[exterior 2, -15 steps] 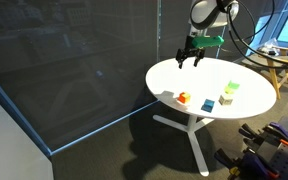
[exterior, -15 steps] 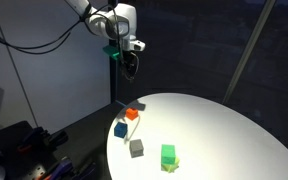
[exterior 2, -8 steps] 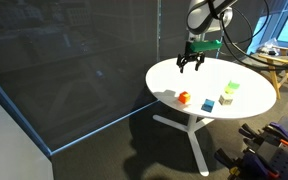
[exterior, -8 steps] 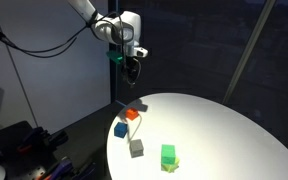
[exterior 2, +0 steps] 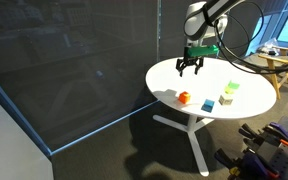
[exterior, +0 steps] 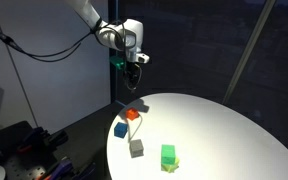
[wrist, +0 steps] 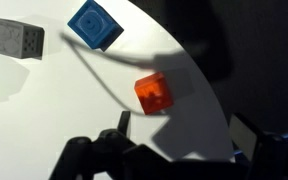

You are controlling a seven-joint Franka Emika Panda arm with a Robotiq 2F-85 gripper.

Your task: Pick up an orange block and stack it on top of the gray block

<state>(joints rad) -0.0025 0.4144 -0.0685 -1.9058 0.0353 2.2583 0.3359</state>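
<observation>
The orange block (exterior: 132, 114) sits near the edge of the round white table (exterior: 224, 130); it also shows in the other exterior view (exterior 2: 183, 97) and in the wrist view (wrist: 153, 93). The gray block (exterior: 137, 147) lies a short way from it and shows in the wrist view (wrist: 15, 38) at top left. In an exterior view (exterior 2: 210, 103) the blue cube shows there, and I can also make out the gray one. My gripper (exterior: 132, 72) hangs open and empty well above the orange block (exterior 2: 190, 68); its fingers frame the bottom of the wrist view (wrist: 179, 135).
A blue cube (exterior: 120, 129) (wrist: 95, 24) sits beside the orange block. A green block (exterior: 168, 155) (exterior 2: 230, 88) stands farther along the table. Dark curtains and glass surround the table. Equipment lies on a black stand.
The gripper has moved lower and slightly sideways toward the spot over the orange block. The blocks have not moved.
</observation>
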